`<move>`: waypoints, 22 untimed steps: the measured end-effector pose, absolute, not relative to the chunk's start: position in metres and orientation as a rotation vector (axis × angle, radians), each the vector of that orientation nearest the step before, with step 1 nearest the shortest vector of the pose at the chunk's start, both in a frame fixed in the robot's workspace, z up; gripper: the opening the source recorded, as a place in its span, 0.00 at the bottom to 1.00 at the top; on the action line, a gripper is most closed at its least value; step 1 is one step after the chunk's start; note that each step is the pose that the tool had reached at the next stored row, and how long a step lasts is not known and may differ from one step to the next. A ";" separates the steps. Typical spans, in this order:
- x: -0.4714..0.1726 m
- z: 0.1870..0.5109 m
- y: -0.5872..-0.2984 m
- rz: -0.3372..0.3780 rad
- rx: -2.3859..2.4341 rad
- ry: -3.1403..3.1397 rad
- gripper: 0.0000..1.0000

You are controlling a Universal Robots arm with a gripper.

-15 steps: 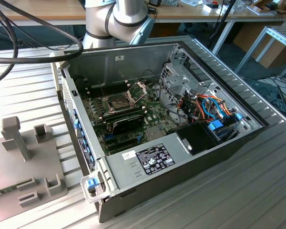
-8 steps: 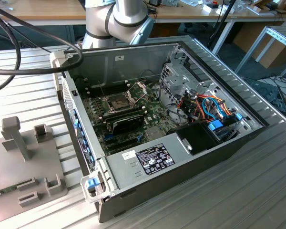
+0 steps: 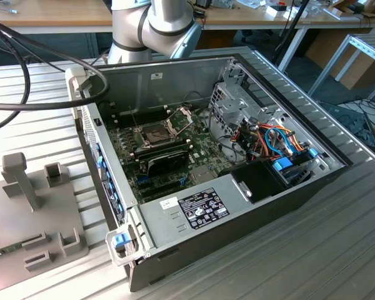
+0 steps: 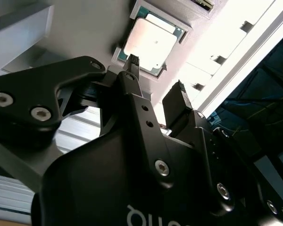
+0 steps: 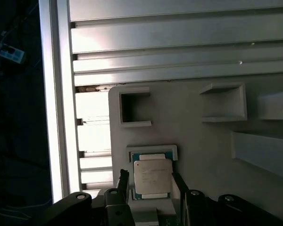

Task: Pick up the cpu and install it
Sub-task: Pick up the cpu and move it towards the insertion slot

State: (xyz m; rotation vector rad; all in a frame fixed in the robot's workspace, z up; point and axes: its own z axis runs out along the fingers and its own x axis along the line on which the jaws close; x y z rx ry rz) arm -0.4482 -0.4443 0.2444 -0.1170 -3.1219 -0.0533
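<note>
While the black two-fingered pincer [image 4: 155, 75] is hanging with its fingers spread apart and gripping nothing, the small flat square cpu with a dull silver-grey metal top [image 5: 153, 175] is lying just beyond its fingertips, centred in the gap between them; in the first wrist view one black finger [image 5: 124, 181] is standing to one side of the chip and the other to the opposite side, and whether either is touching it cannot be told. The cpu is sitting flat in a shallow square pale-grey nest [image 5: 152, 149] that is rising from a flat light-grey plastic fixture plate [image 5: 203, 155]; further out from the pincer along that plate, a small U-shaped grey bracket [image 5: 134, 109] and a second bracket of the same kind [image 5: 224, 101] are standing well apart from the chip; past the plate's edge, the ribbed silver aluminium table [image 5: 179, 42] is catching bright light. In the exterior view an open dark-grey metal computer case [image 3: 156, 81] is lying on that ribbed table, showing its green motherboard [image 3: 203, 156]; the square processor socket [image 3: 156, 133] on it is lying uncovered, with its hinged metal frame [image 3: 182, 115] standing raised.
</note>
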 end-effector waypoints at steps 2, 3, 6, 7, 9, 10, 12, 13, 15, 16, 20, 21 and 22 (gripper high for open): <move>-0.448 0.243 -0.444 -0.053 -0.117 -3.122 0.48; -0.448 0.243 -0.444 -0.053 -0.117 -3.122 0.48; -0.448 0.243 -0.444 -0.053 -0.117 -3.122 0.48; -0.448 0.243 -0.444 -0.053 -0.117 -3.122 0.48; -0.448 0.243 -0.444 -0.053 -0.117 -3.122 0.48; -0.448 0.243 -0.444 -0.054 -0.117 -3.122 0.48; -0.448 0.243 -0.445 -0.053 -0.117 -3.122 0.48; -0.448 0.243 -0.446 -0.053 -0.117 -3.122 0.48; -0.448 0.243 -0.447 -0.053 -0.117 -3.122 0.48; -0.448 0.243 -0.447 -0.053 -0.117 -3.122 0.48; -0.448 0.240 -0.449 -0.053 -0.117 -3.122 0.48; -0.448 0.240 -0.449 -0.053 -0.117 -3.122 0.48; -0.448 0.239 -0.449 -0.053 -0.117 -3.122 0.48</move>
